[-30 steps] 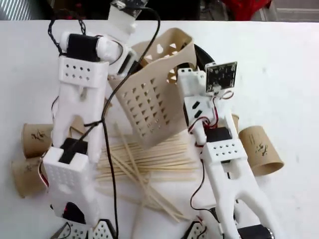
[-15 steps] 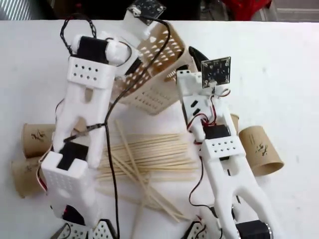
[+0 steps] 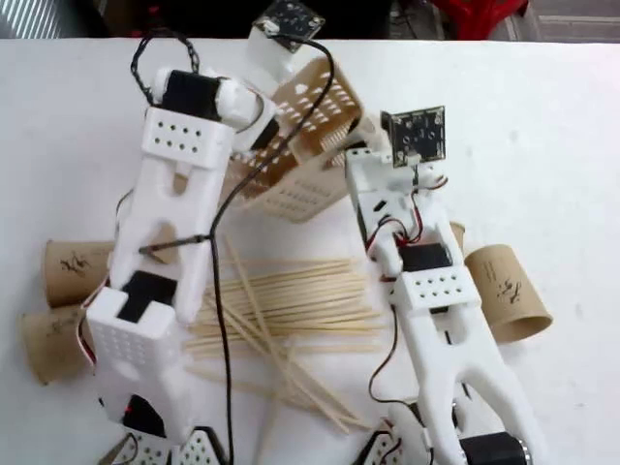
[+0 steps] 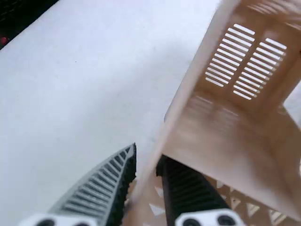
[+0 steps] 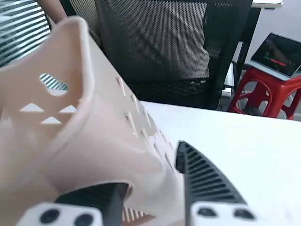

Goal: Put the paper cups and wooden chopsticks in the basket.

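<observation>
The beige slotted basket [image 3: 308, 136] is held tilted at the far middle of the table, between both arms. My left gripper [image 3: 263, 131] is shut on one wall of the basket [image 4: 235, 132], which runs between its fingers [image 4: 188, 193]. My right gripper [image 3: 362, 147] is open astride the opposite rim of the basket [image 5: 70, 117]. Wooden chopsticks [image 3: 286, 310] lie in a loose pile on the table between the arms. Two brown paper cups [image 3: 70, 271] [image 3: 46, 344] lie on their sides at the left. Another cup [image 3: 506, 291] lies at the right, and one more cup [image 3: 457, 234] peeks out from behind the right arm.
The white table [image 3: 542, 126] has open room at the far right and far left. A black cable [image 3: 218, 320] hangs from the left arm across the chopsticks. Beyond the table's far edge stand a black mesh chair [image 5: 155, 42] and a red stool [image 5: 268, 89].
The basket has swung up and away from the chopsticks toward the table's far side. Both grippers moved with it, the left arm shifting to the right.
</observation>
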### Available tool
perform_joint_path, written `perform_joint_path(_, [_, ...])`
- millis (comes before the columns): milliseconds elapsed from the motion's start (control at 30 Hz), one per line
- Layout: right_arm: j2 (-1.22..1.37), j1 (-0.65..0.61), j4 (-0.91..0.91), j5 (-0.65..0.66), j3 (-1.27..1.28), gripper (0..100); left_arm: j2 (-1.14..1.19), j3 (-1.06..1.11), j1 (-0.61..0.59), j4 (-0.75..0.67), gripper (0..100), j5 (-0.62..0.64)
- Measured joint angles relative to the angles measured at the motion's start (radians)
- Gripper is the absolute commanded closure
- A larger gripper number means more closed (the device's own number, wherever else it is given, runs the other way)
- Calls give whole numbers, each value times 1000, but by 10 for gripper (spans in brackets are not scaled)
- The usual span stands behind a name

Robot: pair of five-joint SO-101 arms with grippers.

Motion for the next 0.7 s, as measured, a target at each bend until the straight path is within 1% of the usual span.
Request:
perform_joint_path(100, [0, 0, 37, 0, -2, 851, 3, 0, 0, 28, 980, 64])
perform_joint_path(233, [0, 0, 38, -2, -2, 850, 3, 0, 0, 34, 980, 106])
perform_joint_path(367, [-3, 0, 38, -3, 11, 850, 5, 0, -5, 34, 979, 195])
perform_joint_path(433, [-3, 0, 38, -3, 18, 850, 5, 2, -6, 34, 979, 216])
perform_joint_path(633, [-103, 2, 38, -3, 80, 850, 5, 2, -5, 35, 978, 328])
perform_joint_path(700, [-158, -6, 38, -3, 115, 850, 3, 2, -3, 37, 978, 344])
